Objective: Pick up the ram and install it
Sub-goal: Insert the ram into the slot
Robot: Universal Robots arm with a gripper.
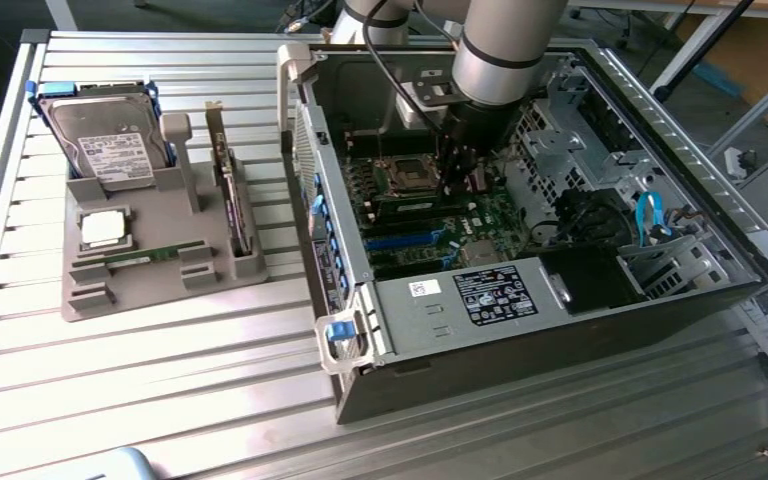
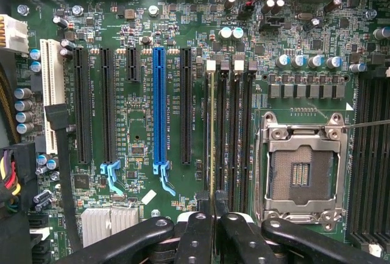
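The slatted metal surface (image 1: 157, 380) carries an open computer case (image 1: 398, 310), with room clutter around it. Inside, over the motherboard (image 2: 140, 124), the ram (image 2: 211, 130) stands edge-on above a memory slot, pinched between the narrow fingers (image 2: 195, 233). Its near end is hidden behind them, and it is possibly touching the slot.

My gripper (image 2: 213, 220) is closed on the ram (image 2: 211, 136), seen edge-on as a thin line near the middle of the frame, lined up along the outermost black memory slot (image 2: 234, 124). Those slots run between the open processor socket (image 2: 301, 175) and the blue expansion slot (image 2: 159, 105) on the green motherboard (image 2: 137, 133).
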